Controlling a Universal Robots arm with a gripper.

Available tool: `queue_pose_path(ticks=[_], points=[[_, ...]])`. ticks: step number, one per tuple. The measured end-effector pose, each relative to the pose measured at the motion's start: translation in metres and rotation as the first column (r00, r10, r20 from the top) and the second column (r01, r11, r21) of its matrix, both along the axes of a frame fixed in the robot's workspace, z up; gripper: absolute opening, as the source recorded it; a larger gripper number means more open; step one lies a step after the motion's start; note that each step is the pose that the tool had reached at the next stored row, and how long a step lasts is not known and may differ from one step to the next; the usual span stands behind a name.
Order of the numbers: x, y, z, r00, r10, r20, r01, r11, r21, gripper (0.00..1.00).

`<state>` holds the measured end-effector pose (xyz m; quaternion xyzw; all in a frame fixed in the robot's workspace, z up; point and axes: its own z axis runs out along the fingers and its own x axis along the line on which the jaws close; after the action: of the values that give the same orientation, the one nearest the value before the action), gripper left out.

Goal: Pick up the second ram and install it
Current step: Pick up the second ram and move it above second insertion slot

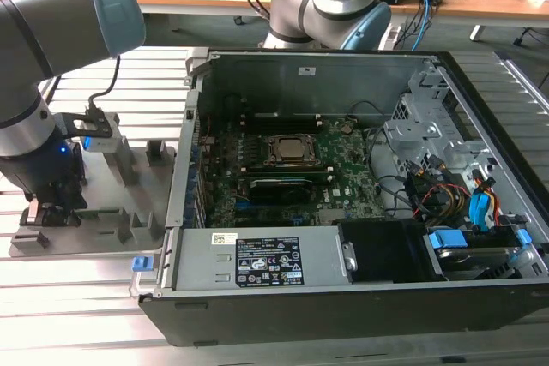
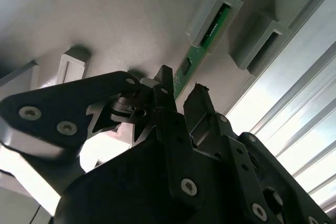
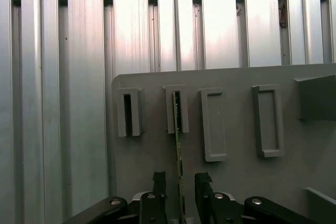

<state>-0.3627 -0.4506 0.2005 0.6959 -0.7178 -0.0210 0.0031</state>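
Observation:
The second ram (image 3: 177, 129) is a thin green stick standing on edge, one end seated in a grey holder block (image 3: 177, 109) on the grey plate. It also appears in the second wrist view (image 2: 202, 40), running from its holder slot down between my fingers. My gripper (image 3: 180, 181) straddles the stick's near end, one black finger (image 3: 159, 181) on each side with a narrow gap to the board. The jaws stand open. In the exterior view my gripper (image 1: 50, 210) hangs low over the holder plate (image 1: 111, 212), to the exterior view's left of the computer case.
The open computer case (image 1: 343, 297) lies at the exterior view's right, with its motherboard, square processor socket (image 1: 290, 150) and a black card (image 1: 279, 186) showing. Other holder blocks (image 3: 213, 124) stand beside the stick's one. Ribbed aluminium table (image 3: 63, 77) surrounds the plate.

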Motion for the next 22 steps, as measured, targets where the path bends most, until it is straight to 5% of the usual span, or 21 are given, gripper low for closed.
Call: queue_pose_path(ticks=[2,4,12,14,22], points=[[0.0000,0.0000,-0.0002,0.9998,0.000,0.0199,0.000,1.0000,-0.0015,0.36],[-0.0001,0.0000,-0.0002,0.9997,0.000,0.0230,0.000,1.0000,-0.0016,0.36],[-0.0027,0.0000,-0.0002,0.9997,0.000,0.0233,0.000,1.0000,-0.0017,0.36],[-0.0028,0.0000,-0.0002,0.9997,0.000,0.0233,0.000,1.0000,-0.0019,0.14],[-0.0029,0.0000,-0.0002,0.9997,0.000,0.0234,0.000,1.0000,-0.0017,0.14]])
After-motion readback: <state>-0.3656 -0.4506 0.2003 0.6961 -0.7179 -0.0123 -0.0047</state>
